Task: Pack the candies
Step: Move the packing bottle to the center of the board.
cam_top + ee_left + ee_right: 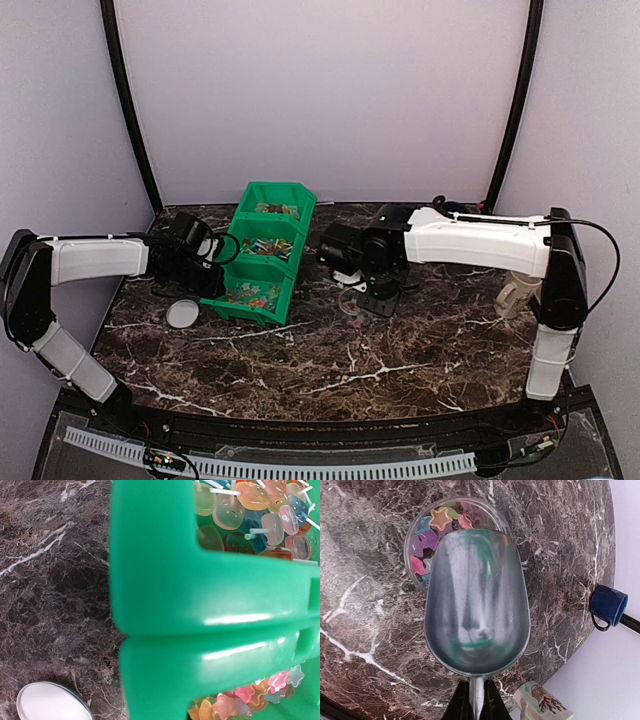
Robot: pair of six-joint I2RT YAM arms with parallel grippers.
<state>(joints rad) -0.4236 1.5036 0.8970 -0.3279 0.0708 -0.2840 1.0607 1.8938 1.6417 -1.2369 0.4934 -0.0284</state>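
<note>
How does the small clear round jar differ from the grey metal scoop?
The small clear round jar is see-through; the grey metal scoop is opaque. The jar holds star-shaped candies; the scoop is empty. The jar stands on the marble table; the scoop is gripped at its handle by the right gripper. Both are open on top.

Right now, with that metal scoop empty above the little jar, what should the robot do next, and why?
Probably swing the right claw over to the green bin for another load: its scoop is empty over the jar, which holds some star candies, more lie in the bin, and the lid lies off on the table.
</note>
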